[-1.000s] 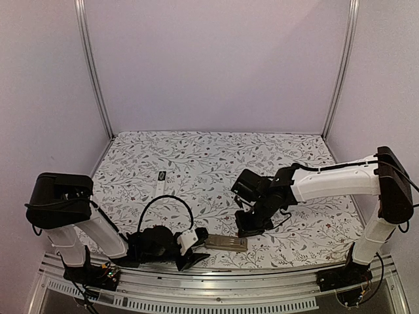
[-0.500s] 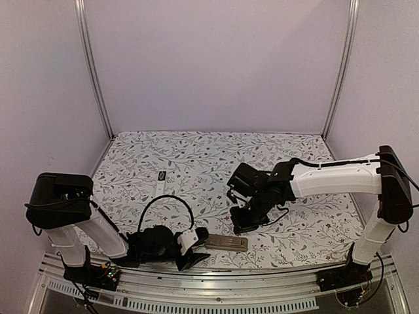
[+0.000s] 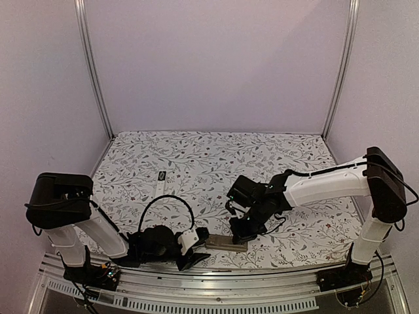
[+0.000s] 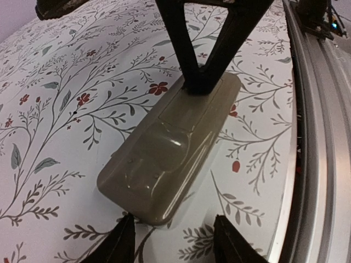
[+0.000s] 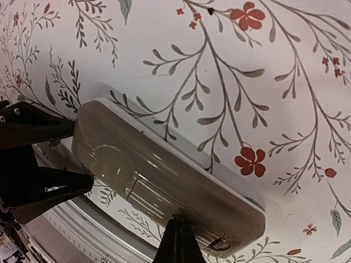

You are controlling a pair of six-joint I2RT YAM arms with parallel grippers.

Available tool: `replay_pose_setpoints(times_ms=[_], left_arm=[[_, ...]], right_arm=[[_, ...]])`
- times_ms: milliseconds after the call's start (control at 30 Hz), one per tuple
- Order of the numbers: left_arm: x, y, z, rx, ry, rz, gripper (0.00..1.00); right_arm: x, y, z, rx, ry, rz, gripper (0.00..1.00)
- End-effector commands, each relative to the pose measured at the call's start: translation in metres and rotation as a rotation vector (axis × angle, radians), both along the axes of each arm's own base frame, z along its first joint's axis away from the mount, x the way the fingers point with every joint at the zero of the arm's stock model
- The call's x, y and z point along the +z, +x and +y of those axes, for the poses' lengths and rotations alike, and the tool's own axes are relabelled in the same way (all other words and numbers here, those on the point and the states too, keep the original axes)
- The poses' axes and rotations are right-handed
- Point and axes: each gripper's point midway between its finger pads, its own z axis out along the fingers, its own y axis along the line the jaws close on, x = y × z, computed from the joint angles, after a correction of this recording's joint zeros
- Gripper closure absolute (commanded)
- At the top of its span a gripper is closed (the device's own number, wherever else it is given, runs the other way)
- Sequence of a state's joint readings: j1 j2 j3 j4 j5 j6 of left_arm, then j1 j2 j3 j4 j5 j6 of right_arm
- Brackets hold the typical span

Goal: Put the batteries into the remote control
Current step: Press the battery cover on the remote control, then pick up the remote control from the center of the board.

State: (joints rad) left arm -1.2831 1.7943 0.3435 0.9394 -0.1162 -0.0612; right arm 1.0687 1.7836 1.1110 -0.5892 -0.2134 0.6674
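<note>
The remote control (image 3: pixel 226 243) is an olive-grey bar lying back up near the table's front edge. Its battery cover (image 5: pixel 164 205) looks closed. My right gripper (image 3: pixel 237 233) is shut, with nothing held. In the right wrist view its joined tips (image 5: pixel 176 220) rest on that cover; in the left wrist view they stand as a black wedge (image 4: pixel 205 76) on the remote control (image 4: pixel 170 148). My left gripper (image 4: pixel 174 219) is open at the remote's left end, a finger on either side, neither touching. The batteries are out of view.
A small black-and-white object (image 3: pixel 161 182) lies on the floral table cover at the left. The metal front rail (image 4: pixel 318 164) runs close beside the remote. A black cable (image 3: pixel 163 203) loops over the table behind my left gripper.
My right gripper has swung toward the near left and come down onto the remote, its jaws closing fully on the way. The left arm and the remote have not moved.
</note>
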Motion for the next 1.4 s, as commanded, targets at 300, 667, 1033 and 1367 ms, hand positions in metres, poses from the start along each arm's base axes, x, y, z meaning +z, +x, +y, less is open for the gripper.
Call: replay_pose_setpoints(times_ms=[300, 667, 1033, 1367], left_arm=[[0.007, -0.003, -0.005, -0.003, -0.022, 0.007, 0.51], [0.124, 0.027, 0.057, 0.229, -0.347, 0.022, 0.29], [0.232, 0.055, 0.17, 0.567, -0.612, -0.168, 0.14], [0.234, 0.074, 0.162, 0.626, -0.433, -0.233, 0.14]], right_arm=[[0.05, 0.018, 0.026, 0.132, 0.082, -0.131, 0.97], [0.066, 0.023, 0.048, 0.593, 0.102, -0.351, 0.28], [0.011, 0.01, 0.074, 0.912, -0.035, -0.377, 0.26], [-0.025, 0.009, 0.064, 0.941, -0.176, -0.331, 0.37]])
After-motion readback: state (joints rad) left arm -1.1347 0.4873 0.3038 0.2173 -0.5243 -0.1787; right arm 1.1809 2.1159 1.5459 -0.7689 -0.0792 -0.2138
